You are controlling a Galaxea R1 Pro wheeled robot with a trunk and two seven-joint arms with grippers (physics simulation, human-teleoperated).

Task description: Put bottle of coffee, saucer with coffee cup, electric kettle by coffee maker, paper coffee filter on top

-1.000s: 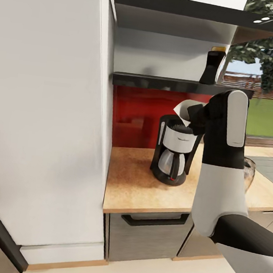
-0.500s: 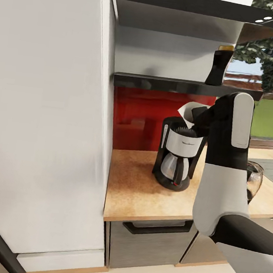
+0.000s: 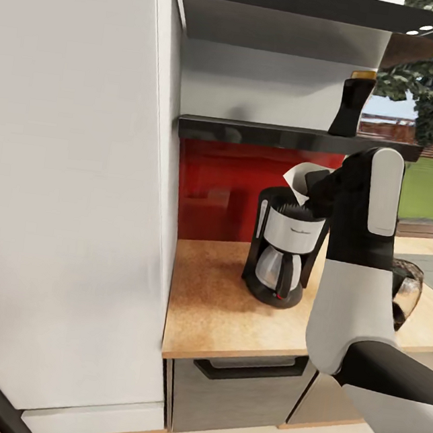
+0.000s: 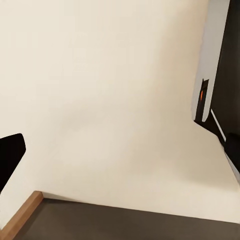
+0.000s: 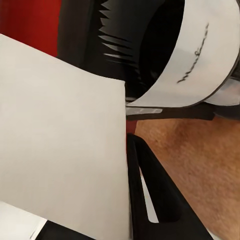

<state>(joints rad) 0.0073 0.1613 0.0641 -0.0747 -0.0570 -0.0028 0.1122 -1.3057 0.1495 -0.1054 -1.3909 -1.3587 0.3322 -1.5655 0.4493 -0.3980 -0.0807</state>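
The black coffee maker (image 3: 284,252) with its silver panel and glass carafe stands on the beige countertop (image 3: 220,298). My right gripper (image 3: 313,186) is shut on the white paper coffee filter (image 3: 297,180), holding it tilted just above the machine's open top at its right rear edge. In the right wrist view the paper coffee filter (image 5: 60,145) lies against one black finger (image 5: 150,195), with the coffee maker's ribbed basket (image 5: 150,45) beyond it. The bottle of coffee (image 3: 353,104), dark with a yellow lid, stands on the black kitchen shelf (image 3: 280,137). The electric kettle (image 3: 407,294) peeks out behind my right forearm.
A tall white cabinet side (image 3: 72,178) borders the counter's left end. Behind the machine is a red backsplash (image 3: 220,183). A grey drawer with a black handle (image 3: 252,368) sits under the counter. The left wrist view faces pale floor (image 4: 100,100) and a dark edge.
The head view has shifted a little, so everything sits slightly lower and further right. My right gripper still holds the filter just above the coffee maker's top.
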